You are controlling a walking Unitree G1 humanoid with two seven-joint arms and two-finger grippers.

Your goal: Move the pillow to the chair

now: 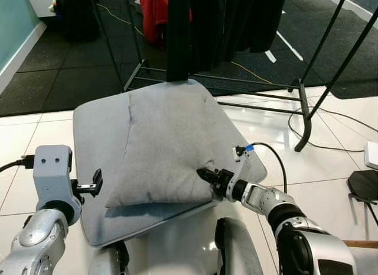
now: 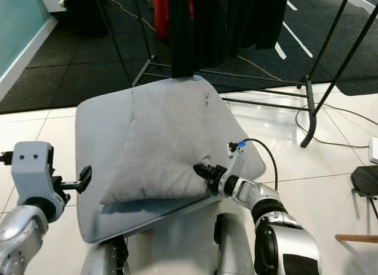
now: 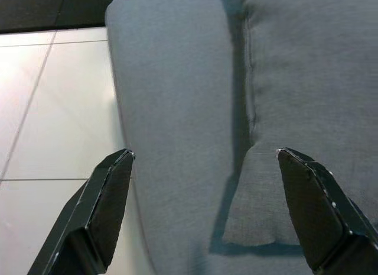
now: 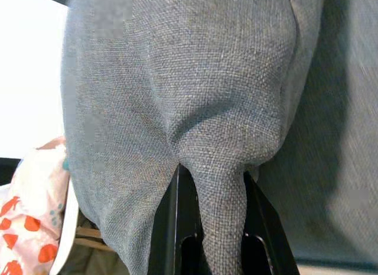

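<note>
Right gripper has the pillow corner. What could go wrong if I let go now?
The pillow lies on the chair, with the right gripper shut on a small pinch of its corner, so fabric may snag and drag the pillow on release. The open left gripper hangs at the chair's edge and could catch it.

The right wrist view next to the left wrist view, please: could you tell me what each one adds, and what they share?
Right wrist alone: the right end effector shut on a pinched corner of the grey woven fabric pillow, plus a white cloth with orange prints. Left wrist alone: the left end effector open, and glossy white floor tiles. Both show pillow and grey padded chair seat.
</note>
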